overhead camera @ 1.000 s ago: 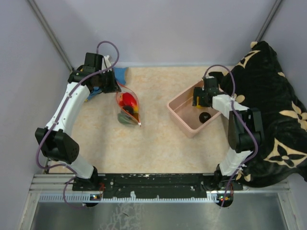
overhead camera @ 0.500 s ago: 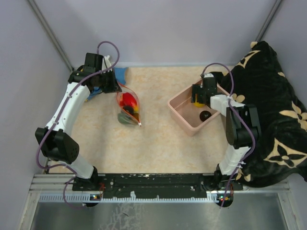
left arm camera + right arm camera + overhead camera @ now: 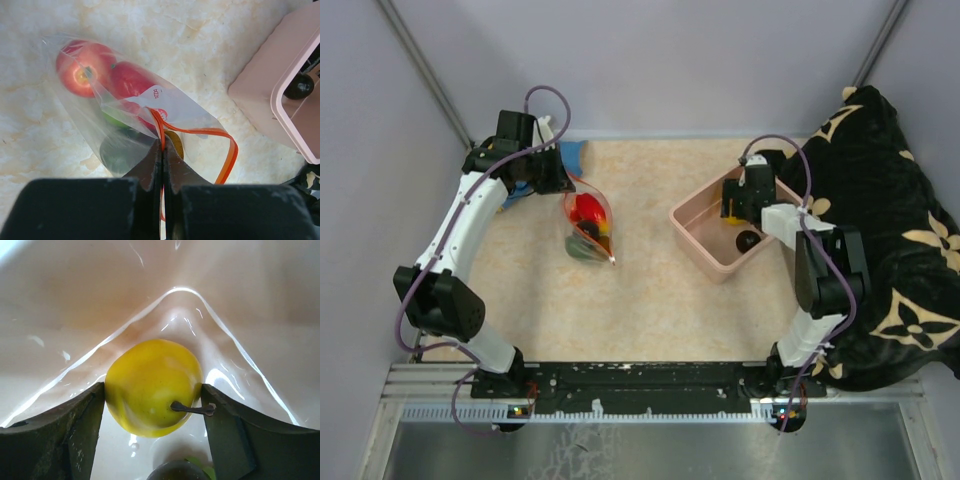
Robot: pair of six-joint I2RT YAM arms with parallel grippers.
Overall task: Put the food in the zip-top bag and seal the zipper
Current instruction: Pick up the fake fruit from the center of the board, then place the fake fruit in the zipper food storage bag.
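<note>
The clear zip-top bag (image 3: 588,226) lies left of centre with red (image 3: 80,65), green and dark food inside. Its red-orange zipper (image 3: 227,150) loops open at the mouth. My left gripper (image 3: 163,147) is shut on the zipper strip at the bag's mouth, also seen from above (image 3: 558,178). My right gripper (image 3: 153,397) reaches down into a corner of the pink tub (image 3: 695,238). Both its fingers press the sides of a yellow fruit (image 3: 150,385) resting on the tub floor. A dark fruit (image 3: 747,241) lies in the tub just in front of it.
A blue cloth (image 3: 570,155) lies at the back left behind the left gripper. A black patterned blanket (image 3: 880,200) covers the right side, next to the tub. Grey walls close the table on three sides.
The right gripper has shifted slightly inside the tub and its fingers have closed in onto the yellow fruit. The left arm and the bag have stayed still.
</note>
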